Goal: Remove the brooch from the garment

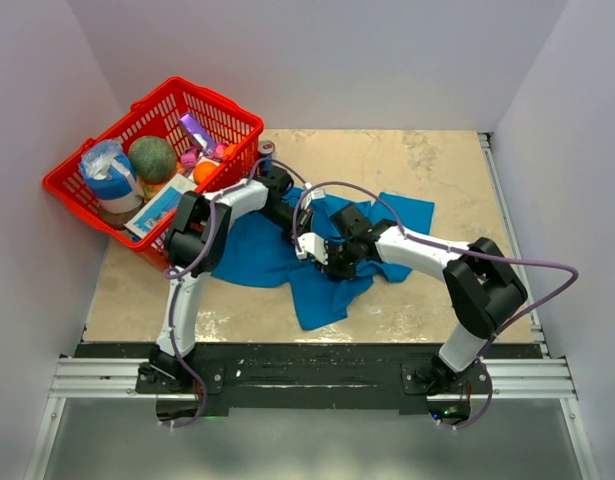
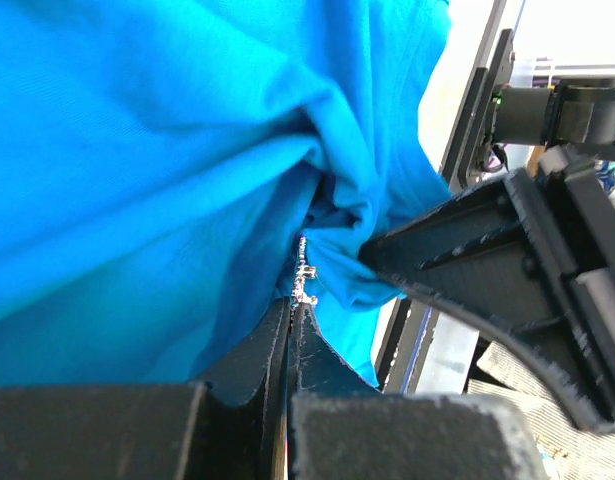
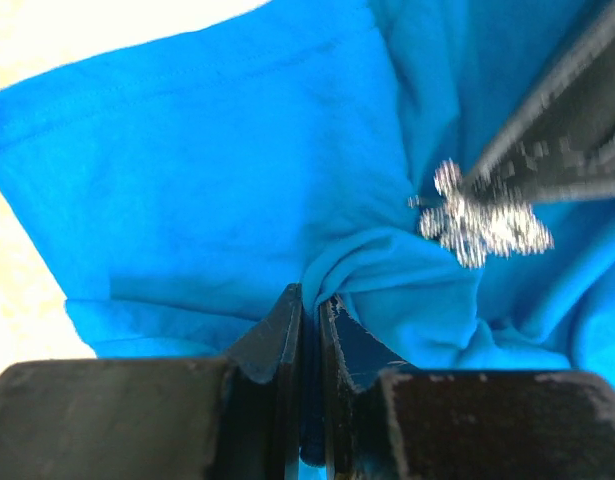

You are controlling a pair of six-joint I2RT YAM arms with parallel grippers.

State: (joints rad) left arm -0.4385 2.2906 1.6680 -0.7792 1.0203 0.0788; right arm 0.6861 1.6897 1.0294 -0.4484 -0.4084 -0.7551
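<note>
Your left claw [image 2: 293, 305] pinched the brooch [image 3: 482, 222], sitting mid-garment [image 3: 187, 160] | right claw [image 3: 309, 300] clamped a fold just beside it | risk — brooch looked fastened; if you pulled hard, fabric could tear or your grip slip.

— Where's the top camera?
— High behind the arm bases [image 1: 177, 372], facing down over the whole beige stone-patterned table [image 1: 437, 165].
— And the wrist cameras?
— Each peers along its own black fingers [image 2: 249, 352], very close to the soft bright blue T-shirt [image 3: 187, 160]; both share its bunched fold and the silvery-white sparkly brooch [image 3: 482, 222].
</note>
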